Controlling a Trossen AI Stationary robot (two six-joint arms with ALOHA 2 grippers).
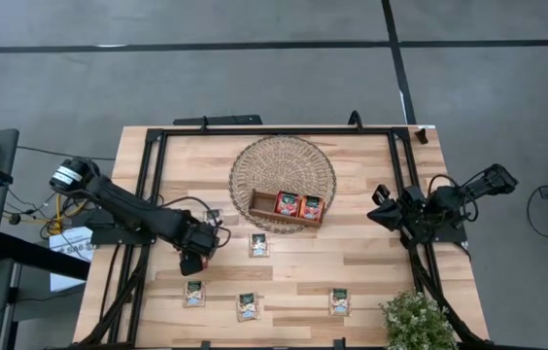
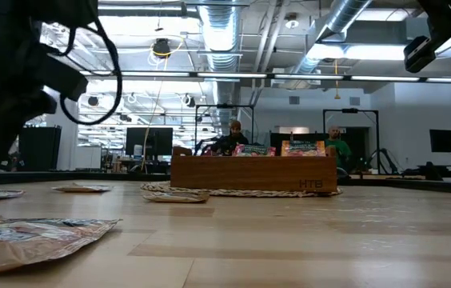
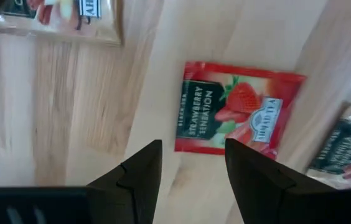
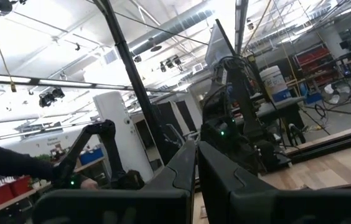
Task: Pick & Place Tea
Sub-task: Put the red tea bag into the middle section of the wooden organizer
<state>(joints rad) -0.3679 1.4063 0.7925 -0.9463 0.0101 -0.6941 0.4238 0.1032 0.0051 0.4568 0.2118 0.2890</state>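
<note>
Two red square tea sachets (image 1: 299,205) already stand in the brown wooden tray (image 1: 259,216), well ahead of the left hand (image 1: 194,261). That hand hovers with fingers spread and empty just above a red strawberry sachet (image 3: 238,107). Five cream-and-green sachets (image 1: 247,306) lie near it on the light wooden surface (image 1: 352,253), so most remains, I judge; the right hand (image 4: 196,163) waits closed, far off.

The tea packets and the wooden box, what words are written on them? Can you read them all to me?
"BLACK TEA" and "STRAWBERRY SENSATION": on the red tea sachet just ahead of the open left gripper.
"HTB": on the front of the wooden tray, low view.
Brand name on the red sachet's white label: "AHMAD TEA".
Other sachets on the table: print too small or blurred.
</note>
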